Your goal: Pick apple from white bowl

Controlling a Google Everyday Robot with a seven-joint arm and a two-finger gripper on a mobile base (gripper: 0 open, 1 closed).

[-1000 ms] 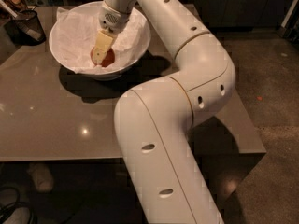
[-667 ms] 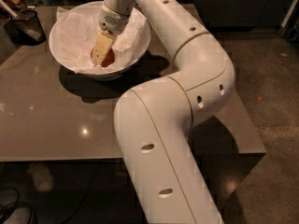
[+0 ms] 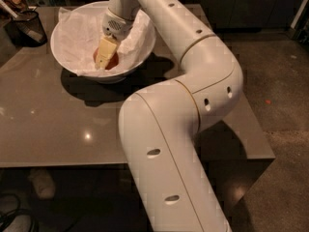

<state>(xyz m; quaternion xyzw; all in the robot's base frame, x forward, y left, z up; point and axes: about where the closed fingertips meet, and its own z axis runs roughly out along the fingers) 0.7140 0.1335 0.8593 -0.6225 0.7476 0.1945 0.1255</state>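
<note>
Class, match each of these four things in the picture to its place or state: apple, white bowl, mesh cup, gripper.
1 apple
2 white bowl
3 mesh cup
4 gripper

A dark, left of the bowl at the table's far corner
B red-orange, low inside the bowl
C down inside the bowl, at the apple
D lined with crumpled white paper

Pairs: 1-B, 2-D, 3-A, 4-C

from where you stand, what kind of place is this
Probably an office break area or lab: grey table, dark mesh cup, speckled floor. The gripper is down in the white bowl at the apple.
</note>
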